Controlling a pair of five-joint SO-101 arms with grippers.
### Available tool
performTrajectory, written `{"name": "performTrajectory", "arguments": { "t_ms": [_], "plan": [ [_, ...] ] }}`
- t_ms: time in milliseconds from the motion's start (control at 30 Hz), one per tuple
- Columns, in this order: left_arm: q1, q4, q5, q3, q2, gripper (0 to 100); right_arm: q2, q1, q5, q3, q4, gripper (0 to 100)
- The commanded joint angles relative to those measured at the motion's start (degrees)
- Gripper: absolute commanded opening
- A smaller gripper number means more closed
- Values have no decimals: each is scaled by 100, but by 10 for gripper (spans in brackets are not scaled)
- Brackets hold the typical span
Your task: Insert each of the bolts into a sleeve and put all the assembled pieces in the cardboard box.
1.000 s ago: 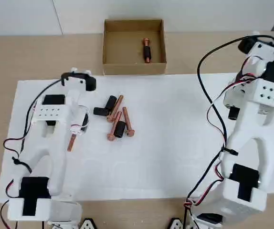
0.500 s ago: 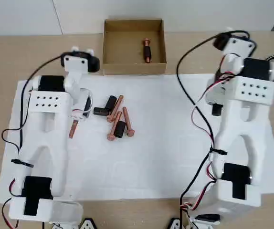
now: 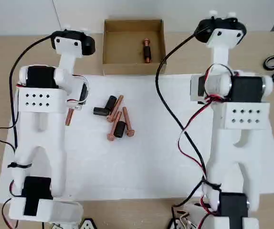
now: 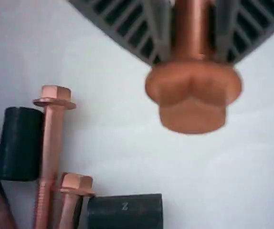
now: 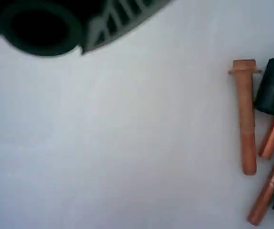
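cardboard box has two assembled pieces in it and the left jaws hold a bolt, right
Not quite. The high view shows one assembled piece in the cardboard box, not two. The left jaws do hold a bolt.

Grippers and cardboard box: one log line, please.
left gripper shut on bolt | right gripper shut on sleeve | cardboard box holds one assembled piece

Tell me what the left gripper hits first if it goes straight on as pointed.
Bare white sheet, I think. The left gripper points down at it, and the bolt it holds would touch head first. The loose bolts and sleeves lie off to the side. Its height is unclear.
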Motion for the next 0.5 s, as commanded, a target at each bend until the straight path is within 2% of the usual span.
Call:
{"name": "performTrajectory", "arguments": {
  "t_ms": [0, 100, 300, 467],
  "plan": [
    [-9, 97, 9, -277, -308, 6, -629, -180, -53, 563, -488, 7],
    [35, -18, 26, -277, -712, 6, -1341, -382, -18, 1354, -1007, 7],
    [44, -229, 598, -251, -1591, 6, -3064, -787, -9, 3086, -2273, 4],
    [35, -193, 615, -242, -1855, 6, -3925, -840, 0, 4765, -3160, 4]
  ]
}}
